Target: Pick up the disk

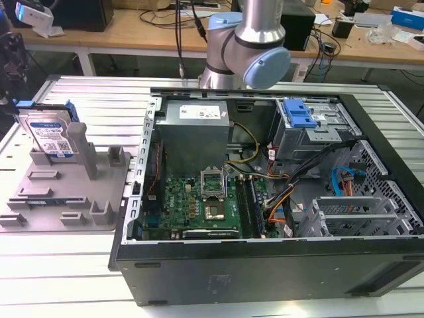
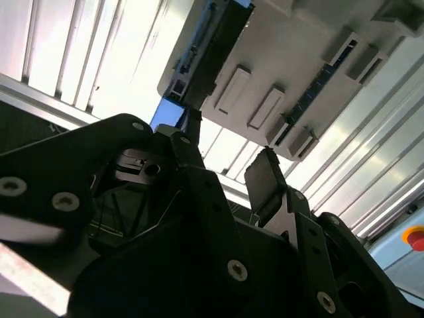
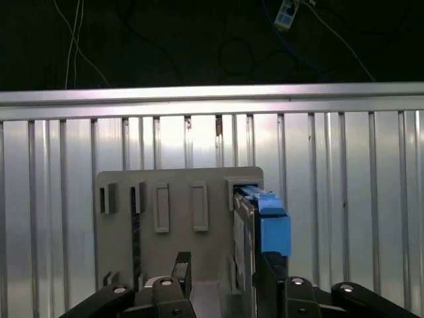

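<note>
Two black jaws stand well apart with nothing between them; in both wrist views the gap shows bare grey plastic and no grip on anything. They hang above the grey holder (image 3: 175, 212), a flat plastic plate with raised posts and slots. One jaw lines up close to the disk (image 3: 246, 222), the other hangs over an empty stretch of the plate. From here I cannot tell whether that nearer jaw touches the disk.

The disk stands on its edge in a slot at one end of the holder, a blue rail (image 3: 273, 228) along its side. In the exterior view it is upright at the holder's far corner on the exterior view's left. Its white-and-blue label faces outward and a tall grey post stands just beside it. Another of the holder's slots holds a thin dark memory stick.

The holder lies flat on the table (image 1: 86, 93), a ribbed metal surface. Just beside it, towards the exterior view's right, is an opened black computer case (image 1: 265, 271). Inside the case I see a green circuit board (image 1: 195, 205) and a grey metal box (image 1: 192, 126) behind it. There are also bundles of coloured wires and a drive cage with blue latches (image 1: 299, 114). The silver-and-blue arm (image 1: 248, 43) rises behind the case. Wooden benches (image 1: 132, 33) strewn with cables stand further back.
</note>
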Controlling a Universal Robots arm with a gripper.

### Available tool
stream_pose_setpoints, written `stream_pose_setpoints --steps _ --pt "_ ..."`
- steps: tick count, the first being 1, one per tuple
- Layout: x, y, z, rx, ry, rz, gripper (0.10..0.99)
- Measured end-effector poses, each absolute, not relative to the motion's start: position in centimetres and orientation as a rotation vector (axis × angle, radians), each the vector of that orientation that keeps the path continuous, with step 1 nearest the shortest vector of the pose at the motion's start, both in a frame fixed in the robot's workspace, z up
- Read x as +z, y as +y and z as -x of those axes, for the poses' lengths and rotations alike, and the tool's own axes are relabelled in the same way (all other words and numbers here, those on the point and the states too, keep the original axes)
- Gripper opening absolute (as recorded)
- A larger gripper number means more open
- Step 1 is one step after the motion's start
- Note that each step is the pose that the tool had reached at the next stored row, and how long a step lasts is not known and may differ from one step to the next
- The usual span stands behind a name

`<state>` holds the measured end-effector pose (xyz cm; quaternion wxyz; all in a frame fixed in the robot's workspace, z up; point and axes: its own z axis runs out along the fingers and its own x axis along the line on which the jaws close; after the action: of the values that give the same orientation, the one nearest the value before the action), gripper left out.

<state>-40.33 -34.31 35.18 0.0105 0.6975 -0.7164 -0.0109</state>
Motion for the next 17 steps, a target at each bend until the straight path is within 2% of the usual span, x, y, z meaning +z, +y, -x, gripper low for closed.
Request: stream_pose_setpoints --steps 3,17 --pt "35.0 -33.2 41.1 -0.033 -2.237 -2.178 0.541" --pt "34.4 -32.3 41.3 -0.031 -2.234 -2.179 0.541"
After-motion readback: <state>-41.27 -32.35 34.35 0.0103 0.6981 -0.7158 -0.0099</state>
